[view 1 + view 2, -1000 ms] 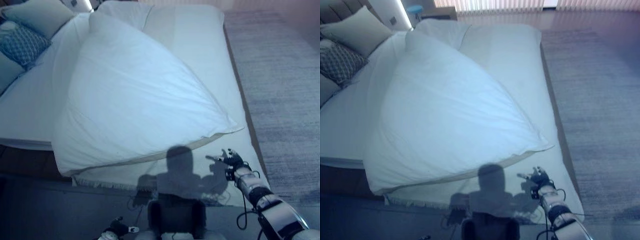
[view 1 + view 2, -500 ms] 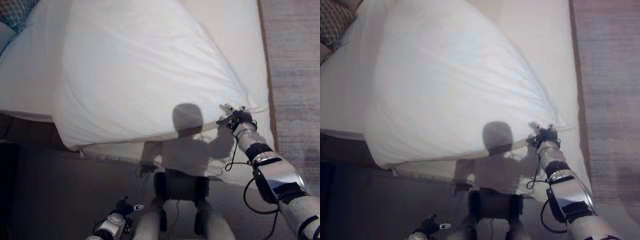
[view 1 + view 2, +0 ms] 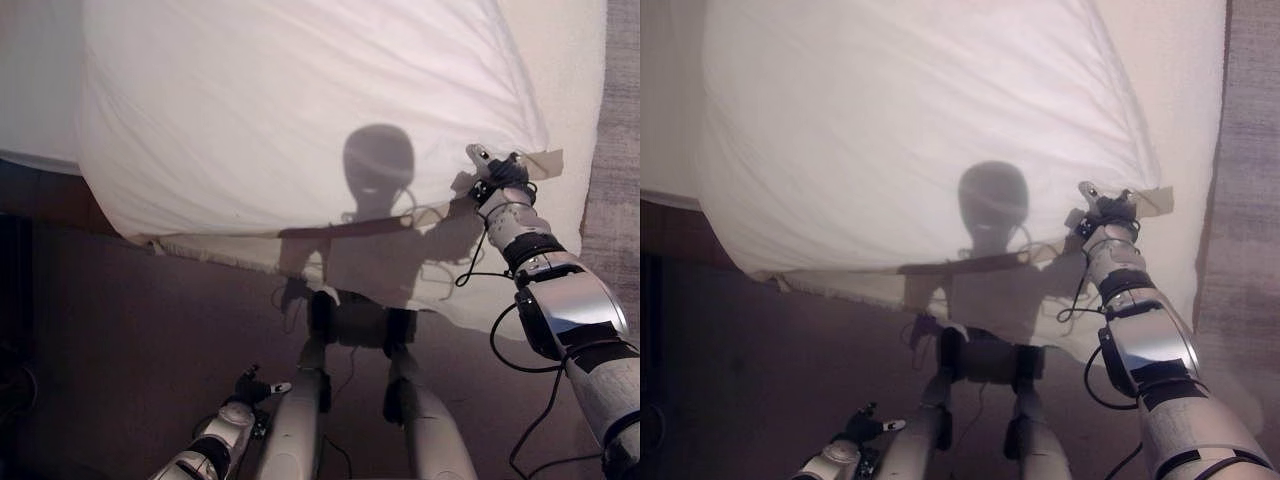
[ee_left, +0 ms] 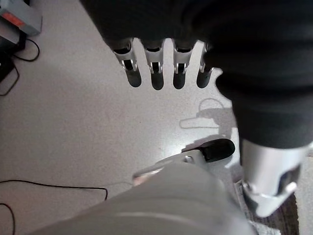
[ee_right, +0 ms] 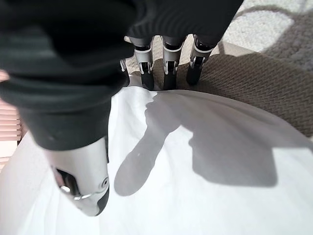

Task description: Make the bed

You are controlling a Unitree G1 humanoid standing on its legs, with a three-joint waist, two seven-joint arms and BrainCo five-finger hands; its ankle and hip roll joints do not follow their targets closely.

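Right wrist view showed the right hand [image 5: 161, 58] with straight, relaxed fingers poised above the corner of the puffy white duvet [image 3: 300, 110], which lay skewed across the cream bedspread [image 3: 575, 60], holding nothing. The left hand [image 3: 250, 385] hung low over the floor, fingers loose and empty. I judged a shallow grab could slip off the corner, leaving the cover crooked.

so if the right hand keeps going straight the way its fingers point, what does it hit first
Most likely the white duvet. The right hand sits at the duvet's near corner, fingers straight and aimed up the bed. In its wrist view the fingertips are at the duvet's edge, over the tan blanket. Whether they already touch it is unclear.
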